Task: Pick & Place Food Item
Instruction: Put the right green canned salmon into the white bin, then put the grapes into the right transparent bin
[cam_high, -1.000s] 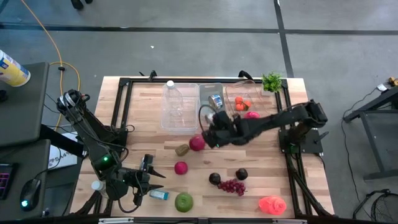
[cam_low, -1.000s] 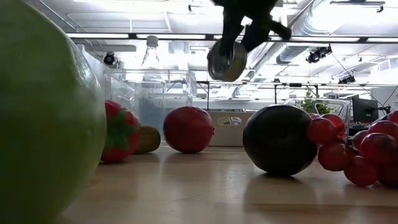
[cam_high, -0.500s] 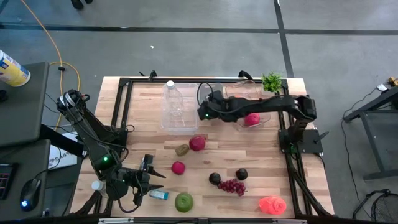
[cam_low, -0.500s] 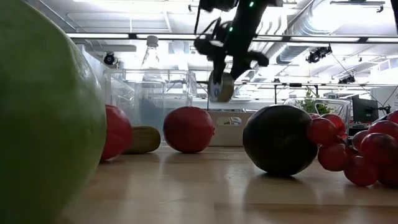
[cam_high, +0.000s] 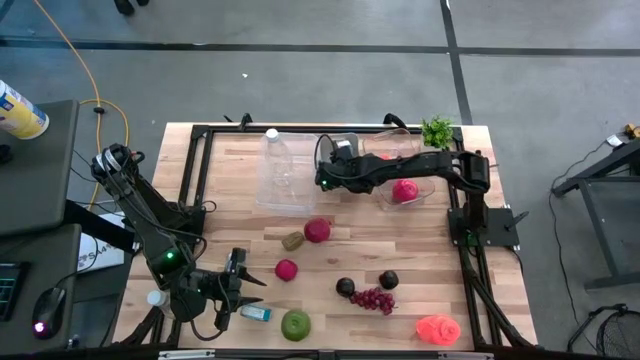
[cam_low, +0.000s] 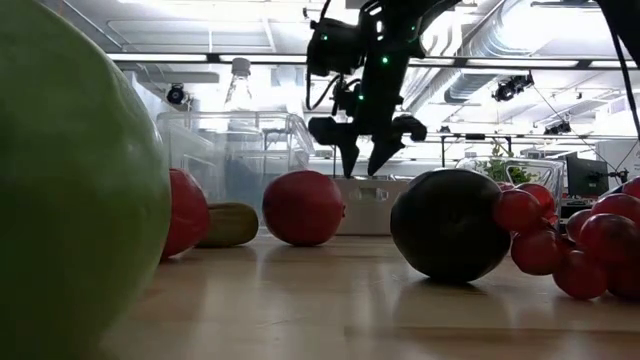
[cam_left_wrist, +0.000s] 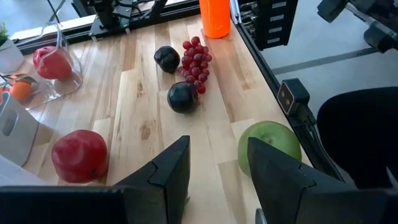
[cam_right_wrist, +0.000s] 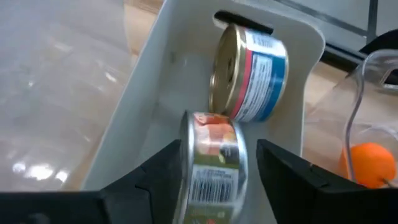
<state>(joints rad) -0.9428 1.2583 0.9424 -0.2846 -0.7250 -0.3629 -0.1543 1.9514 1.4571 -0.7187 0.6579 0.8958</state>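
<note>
A tin can with an orange label (cam_right_wrist: 214, 162) lies on its side in the white bin (cam_right_wrist: 161, 81), against a second can with a blue and red label (cam_right_wrist: 252, 71). My right gripper (cam_right_wrist: 219, 149) hangs open just above the bin (cam_high: 345, 140), a finger on either side of the orange-label can and apart from it. In the low view the right gripper (cam_low: 362, 152) shows spread and empty. My left gripper (cam_high: 238, 285) waits open near the table's near left corner, holding nothing.
A clear bin with a bottle (cam_high: 285, 165) stands left of the white bin, and a clear bin with oranges and a red fruit (cam_high: 400, 188) stands right of it. A red apple (cam_high: 317, 230), kiwi (cam_high: 292, 241), plums (cam_high: 345, 288), grapes (cam_high: 373, 299) and green apple (cam_high: 296, 323) lie mid-table.
My right gripper has carried the can down and toward the table's far edge, to a spot over the white bin, then opened and let it go. The can now lies on its side in the bin beside the other can.
</note>
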